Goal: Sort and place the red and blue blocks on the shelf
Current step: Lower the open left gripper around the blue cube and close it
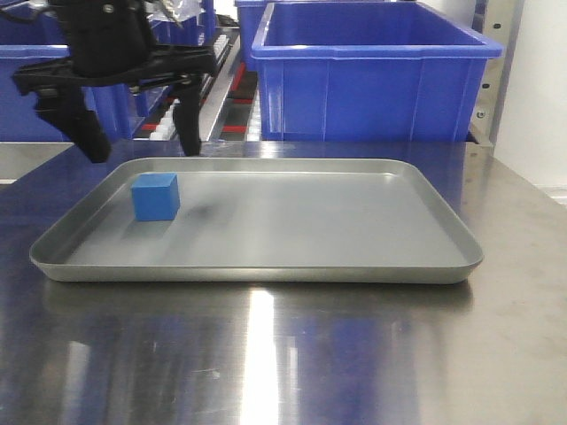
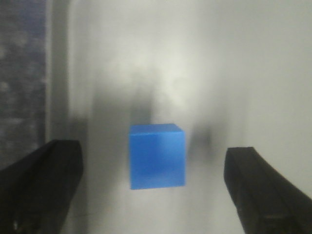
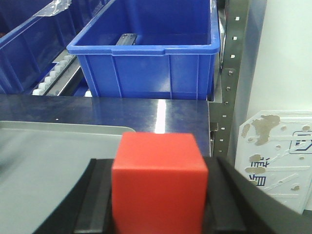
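The blue block (image 1: pixel 155 197) rests in the left part of a shallow grey tray (image 1: pixel 257 273). My left gripper (image 1: pixel 143 152) hangs open just above it, one black finger on each side and clear of it. The left wrist view shows the blue block (image 2: pixel 157 156) centred between the spread fingers (image 2: pixel 41 190), untouched. The red block (image 3: pixel 158 180) sits between the pads of my right gripper (image 3: pixel 157 163), which is shut on it. The right gripper does not show in the front view. The shelf (image 3: pixel 233 73) rises behind as a grey perforated upright.
A large blue bin (image 1: pixel 372 80) stands on the rack behind the tray, with another blue bin (image 3: pixel 29 53) to its left and roller rails (image 1: pixel 226 80) between them. The tray lies on a shiny steel tabletop (image 1: pixel 283 354). A white wall panel (image 3: pixel 278 146) stands at right.
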Controlling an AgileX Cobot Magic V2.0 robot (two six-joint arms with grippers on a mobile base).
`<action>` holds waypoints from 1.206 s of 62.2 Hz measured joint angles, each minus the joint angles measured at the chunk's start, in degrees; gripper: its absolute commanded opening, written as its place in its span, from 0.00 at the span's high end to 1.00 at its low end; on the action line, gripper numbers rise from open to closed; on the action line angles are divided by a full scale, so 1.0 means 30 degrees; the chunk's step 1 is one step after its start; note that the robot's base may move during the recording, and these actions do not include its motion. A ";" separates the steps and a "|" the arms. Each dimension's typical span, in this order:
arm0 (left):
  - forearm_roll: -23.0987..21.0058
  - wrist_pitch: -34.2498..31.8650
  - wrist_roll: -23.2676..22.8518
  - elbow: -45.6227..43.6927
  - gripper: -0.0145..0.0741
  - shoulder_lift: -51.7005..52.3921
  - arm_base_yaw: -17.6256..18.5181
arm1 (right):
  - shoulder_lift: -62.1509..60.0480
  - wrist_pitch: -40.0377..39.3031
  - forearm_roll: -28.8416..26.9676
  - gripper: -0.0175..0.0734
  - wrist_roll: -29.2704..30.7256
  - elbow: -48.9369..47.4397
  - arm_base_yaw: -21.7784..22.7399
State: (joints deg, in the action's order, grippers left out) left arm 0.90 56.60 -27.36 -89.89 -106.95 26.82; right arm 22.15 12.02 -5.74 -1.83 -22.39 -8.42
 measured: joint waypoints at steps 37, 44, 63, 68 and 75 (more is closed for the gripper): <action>0.0619 0.1192 -0.1446 -0.0235 0.24 -0.1164 0.0303 | 0.0000 -0.0032 0.0000 0.73 0.0000 0.0000 0.0000; 0.0619 0.0982 -0.1490 -0.0235 0.24 -0.1164 0.0410 | 0.0000 -0.0032 0.0000 0.73 0.0000 0.0000 0.0000; 0.0653 0.0770 -0.1581 -0.0263 0.25 -0.1712 0.0466 | 0.0000 -0.0032 0.0000 0.73 0.0000 0.0000 0.0000; 0.0653 0.0673 -0.1591 -0.0263 0.27 -0.1720 0.0466 | 0.0000 -0.0032 0.0000 0.73 0.0000 0.0000 0.0000; 0.0653 0.0627 -0.1591 -0.0263 0.32 -0.1760 0.0466 | 0.0000 -0.0032 0.0000 0.73 0.0000 0.0000 0.0000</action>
State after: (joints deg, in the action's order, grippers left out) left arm 2.86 58.48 -32.13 -90.68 -112.24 28.22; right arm 22.15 11.93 -5.74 -1.83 -22.39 -8.42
